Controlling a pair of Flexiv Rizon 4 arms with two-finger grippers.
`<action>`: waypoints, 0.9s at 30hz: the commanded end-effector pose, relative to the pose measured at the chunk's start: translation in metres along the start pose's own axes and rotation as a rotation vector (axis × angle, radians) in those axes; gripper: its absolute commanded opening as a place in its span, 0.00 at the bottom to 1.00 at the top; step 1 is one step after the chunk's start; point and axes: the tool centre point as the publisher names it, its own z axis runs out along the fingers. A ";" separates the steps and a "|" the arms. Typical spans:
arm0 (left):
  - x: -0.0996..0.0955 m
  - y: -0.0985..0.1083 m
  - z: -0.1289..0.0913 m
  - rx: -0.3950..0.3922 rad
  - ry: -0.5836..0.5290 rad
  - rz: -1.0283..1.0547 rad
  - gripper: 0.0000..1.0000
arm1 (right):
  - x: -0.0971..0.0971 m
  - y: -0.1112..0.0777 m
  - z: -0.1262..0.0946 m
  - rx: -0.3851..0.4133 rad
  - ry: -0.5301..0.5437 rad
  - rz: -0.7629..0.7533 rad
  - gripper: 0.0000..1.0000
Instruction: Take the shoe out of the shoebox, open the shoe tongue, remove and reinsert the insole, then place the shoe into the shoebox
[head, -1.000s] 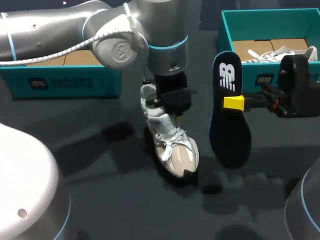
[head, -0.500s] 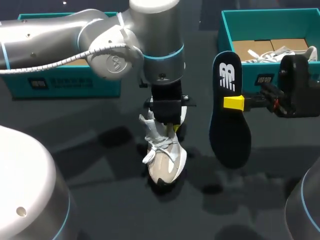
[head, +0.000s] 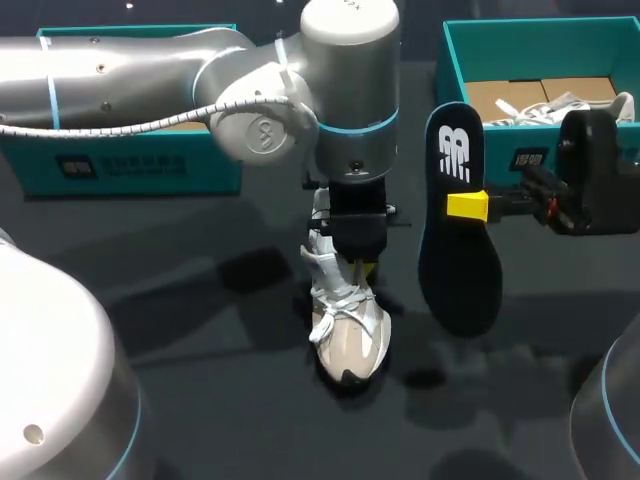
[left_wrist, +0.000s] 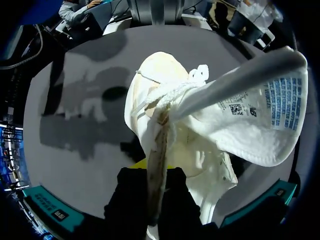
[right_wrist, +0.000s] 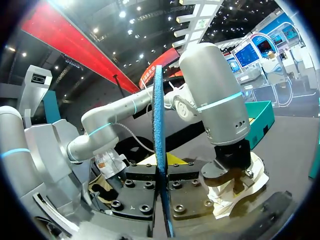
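White-and-beige shoe (head: 348, 330) sits mid-surface, toe toward the near edge, tongue folded wide open, collar pinched in the left pincer (head: 360, 262). Dark insole (head: 460, 280) hangs upright in the air just right of it, clamped by the right pincer (head: 468, 206). Teal shoebox (head: 470, 60) sits open at the far right corner.

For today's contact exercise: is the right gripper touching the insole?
Touching. Right wrist view shows the insole edge-on, pinched from both sides by the right gripper.

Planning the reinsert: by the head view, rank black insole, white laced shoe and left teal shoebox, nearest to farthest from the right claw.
1. Black insole, gripped in the right claw.
2. White laced shoe, mid-table.
3. Left teal shoebox, far left.
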 end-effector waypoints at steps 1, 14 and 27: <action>-0.011 0.005 0.009 0.014 0.028 0.000 0.00 | 0.001 -0.001 0.001 0.000 -0.004 0.000 0.00; -0.024 0.014 0.036 0.044 0.090 -0.026 0.00 | 0.001 -0.001 0.001 0.000 -0.004 0.000 0.00; -0.029 0.022 0.042 0.030 0.080 -0.022 0.41 | 0.001 -0.001 0.001 0.000 -0.004 0.000 0.00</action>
